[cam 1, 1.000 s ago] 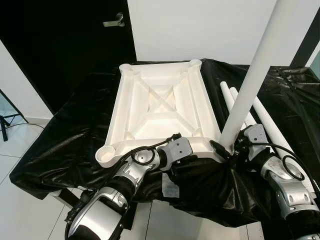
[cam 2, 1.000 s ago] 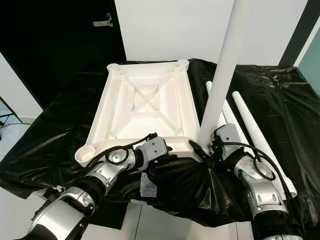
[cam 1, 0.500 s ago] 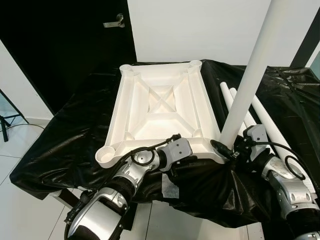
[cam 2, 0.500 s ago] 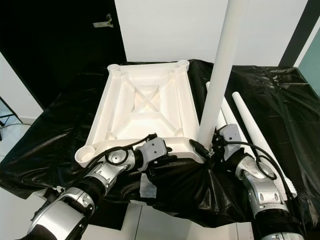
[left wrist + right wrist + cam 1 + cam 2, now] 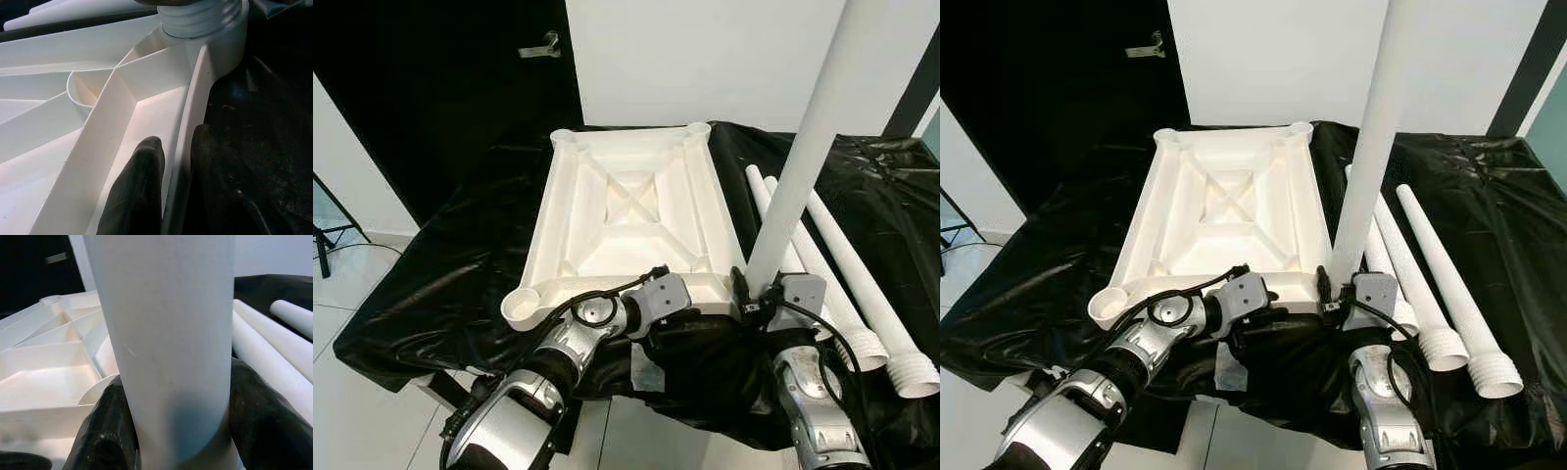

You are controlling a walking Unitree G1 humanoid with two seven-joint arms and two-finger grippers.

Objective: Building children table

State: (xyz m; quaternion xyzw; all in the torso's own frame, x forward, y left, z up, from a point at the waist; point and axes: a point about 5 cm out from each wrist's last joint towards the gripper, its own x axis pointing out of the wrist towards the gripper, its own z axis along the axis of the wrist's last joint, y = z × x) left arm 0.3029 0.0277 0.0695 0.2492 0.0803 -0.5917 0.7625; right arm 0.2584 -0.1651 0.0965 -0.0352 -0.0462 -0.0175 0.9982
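The black sheet covering the work surface spans the frame from lower left to far right. The white table top lies upside down at the centre, ribs up, its far corners near the white wall at the top and its near edge just short of the sheet's front drop.

Since a second ago the upright table leg has kept leaning toward the upper right in the near right corner socket, and the right arm has swung inward, from the lower right corner of the frame to straight below the leg.

Three loose legs lie side by side on the sheet right of the table top, ribbed ends toward the front edge; the nearest lies just beside the table top's right rim, so little bare sheet is left there, while bare sheet lies open to the left of the table top.

The right gripper is clenched around the upright leg's base, a finger on each side. The left gripper pinches the table top's near rim, one finger inside, one outside, close to the socket.
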